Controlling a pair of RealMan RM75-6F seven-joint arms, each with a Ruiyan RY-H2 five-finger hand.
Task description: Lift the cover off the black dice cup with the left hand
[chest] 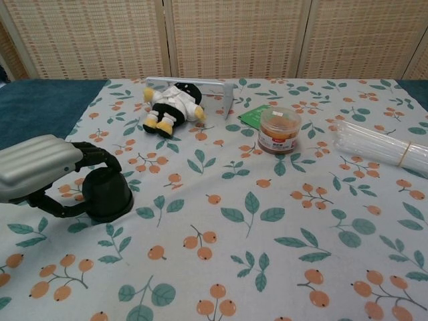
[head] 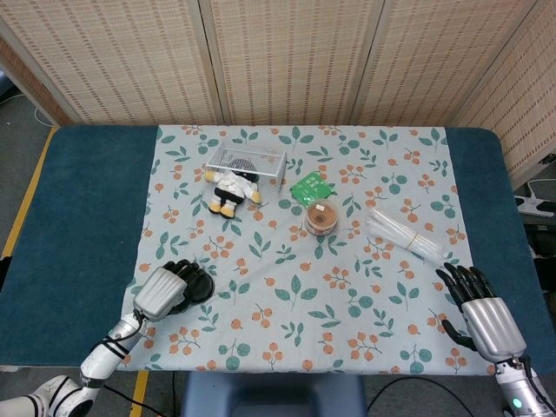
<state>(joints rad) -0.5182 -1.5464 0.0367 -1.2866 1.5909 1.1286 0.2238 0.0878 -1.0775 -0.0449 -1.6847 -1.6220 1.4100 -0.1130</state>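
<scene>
Chest view — Q: where is the domed black plastic dice cup (chest: 107, 194)?
A: Near the worktop's front left corner; my left hand (chest: 41, 170) curls around it, cover unlifted.

Left hand (chest: 47, 175) around dice cup (chest: 107, 194)

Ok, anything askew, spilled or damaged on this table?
Nothing spilled or damaged. The only oddity: the small plush doll in white lies tipped against the wire mesh rack, which stands on its legs. The black dice cup sits upright under the left hand.
</scene>
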